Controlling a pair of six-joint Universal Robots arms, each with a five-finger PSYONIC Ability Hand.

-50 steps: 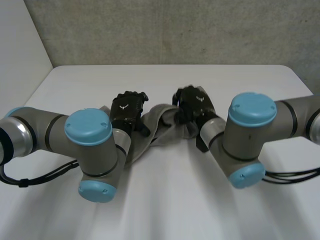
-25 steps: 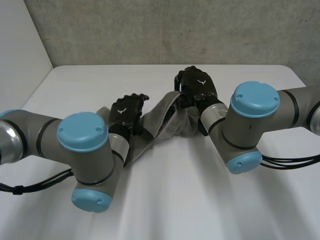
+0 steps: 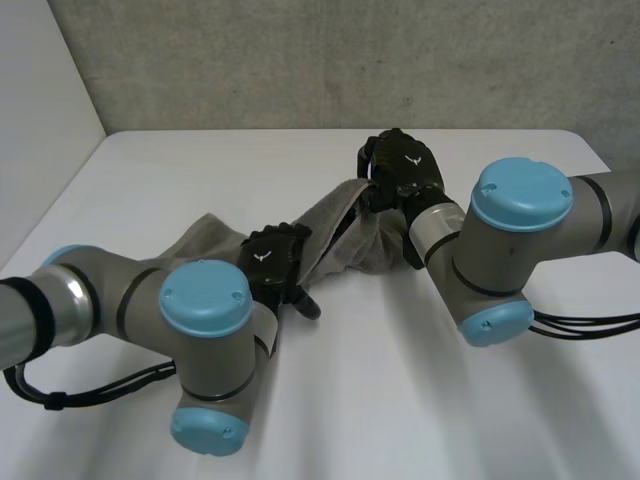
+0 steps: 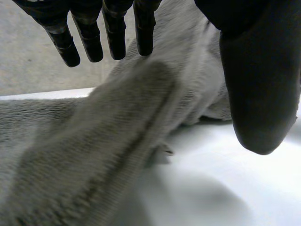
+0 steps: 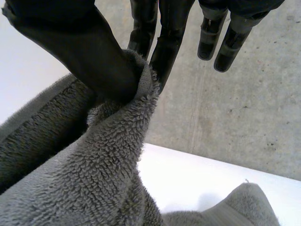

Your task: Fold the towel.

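Note:
A grey towel (image 3: 330,235) lies bunched across the middle of the white table (image 3: 400,400), one end raised. My right hand (image 3: 402,172) holds that raised end above the table; in the right wrist view its thumb (image 5: 80,52) and fingers (image 5: 162,52) pinch a corner of the towel (image 5: 108,155). My left hand (image 3: 275,262) hovers over the towel's lower part, open, with fingers (image 4: 113,33) straight and its thumb (image 4: 258,84) spread wide beside the towel (image 4: 117,141). Nothing is between them.
A grey concrete wall (image 3: 330,60) runs behind the table's far edge. My left arm (image 3: 200,320) and right arm (image 3: 520,240) reach over the near half of the table.
My right hand has lifted its towel corner up and away from me. My left hand has stayed open and moved nearer and to the right along the towel.

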